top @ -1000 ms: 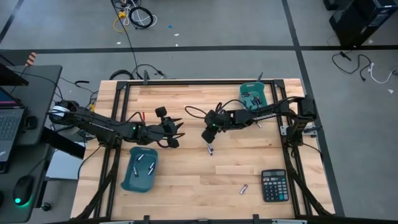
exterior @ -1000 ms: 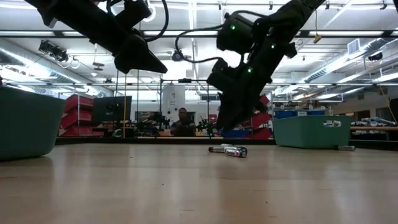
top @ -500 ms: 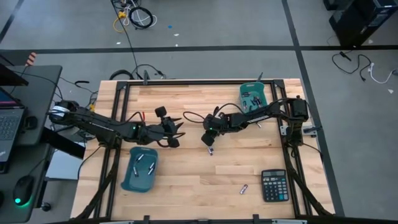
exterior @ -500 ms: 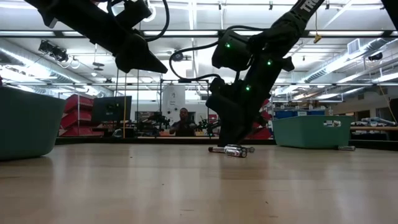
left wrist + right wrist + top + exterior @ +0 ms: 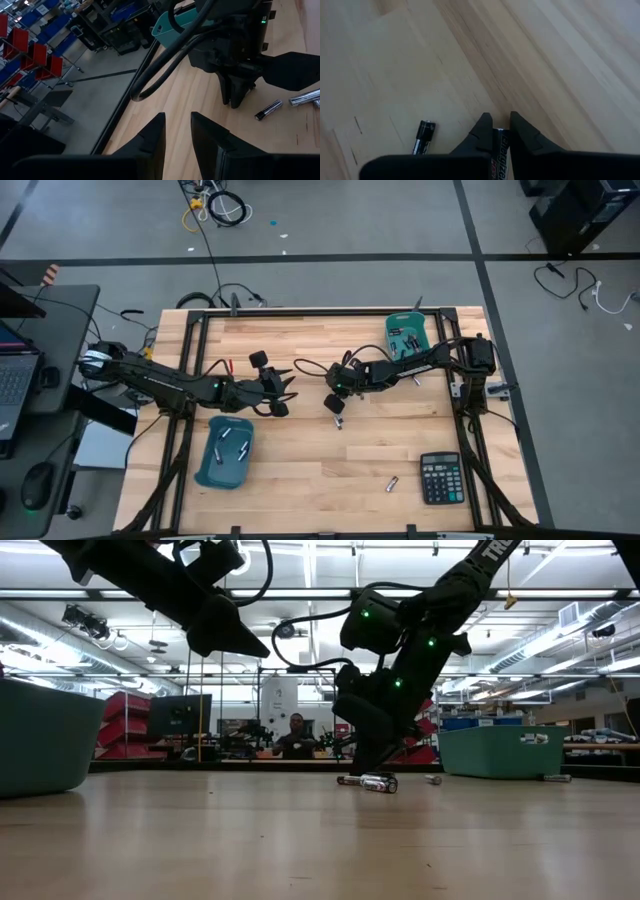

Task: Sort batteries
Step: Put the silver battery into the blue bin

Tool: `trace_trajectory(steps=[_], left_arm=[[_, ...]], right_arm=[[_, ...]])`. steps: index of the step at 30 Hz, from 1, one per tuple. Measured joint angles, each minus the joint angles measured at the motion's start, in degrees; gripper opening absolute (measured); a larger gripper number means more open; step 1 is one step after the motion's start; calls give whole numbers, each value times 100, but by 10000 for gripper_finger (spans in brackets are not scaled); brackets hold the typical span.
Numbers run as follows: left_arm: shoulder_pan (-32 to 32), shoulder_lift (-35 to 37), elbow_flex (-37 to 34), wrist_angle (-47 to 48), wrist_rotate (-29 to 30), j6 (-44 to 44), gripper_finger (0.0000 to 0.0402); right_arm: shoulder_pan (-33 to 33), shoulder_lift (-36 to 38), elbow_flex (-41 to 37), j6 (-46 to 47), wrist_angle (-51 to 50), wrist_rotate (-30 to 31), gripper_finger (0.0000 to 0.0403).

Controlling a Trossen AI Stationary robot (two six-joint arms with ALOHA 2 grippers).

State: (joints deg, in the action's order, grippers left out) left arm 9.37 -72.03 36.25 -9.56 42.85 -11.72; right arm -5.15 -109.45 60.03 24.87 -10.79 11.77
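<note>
You get four views. The high one looks straight down from well above, taking in the whole wooden table (image 5: 300,470), both arms and the floor around it. The low one sits at table-top height and faces level across the boards into the room behind, where a person (image 5: 296,736) sits far off. The left wrist camera looks past its own fingers (image 5: 150,137) across the table at the other arm, sharing that arm with both wider views. The right wrist camera points almost straight down, very close to the wood, past its own fingers (image 5: 482,131).
</note>
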Motion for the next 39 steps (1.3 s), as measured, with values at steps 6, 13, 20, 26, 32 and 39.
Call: trace_trajectory(steps=[6, 13, 20, 26, 32, 39], left_arm=[[0, 0, 0, 0, 0, 84, 92], [-2, 0, 0, -178, -285, 89, 92], [0, 0, 0, -822, -1274, -330, 92], [-2, 0, 0, -865, -1270, -322, 92], [-4, -6, 4, 158, -2181, 222, 92], [37, -712, 9, -229, -2952, 465, 92]], right_arm=[[-19, -6, -2, -88, 50, -6, 24], [-151, 269, -24, -261, 508, -201, 7], [-142, 1126, -20, -630, 788, -175, 3], [-132, 1896, -178, -1211, 435, -294, 2], [52, 1857, -953, -1771, 803, -840, 9], [386, 1277, -1381, -1804, 2040, -375, 54]])
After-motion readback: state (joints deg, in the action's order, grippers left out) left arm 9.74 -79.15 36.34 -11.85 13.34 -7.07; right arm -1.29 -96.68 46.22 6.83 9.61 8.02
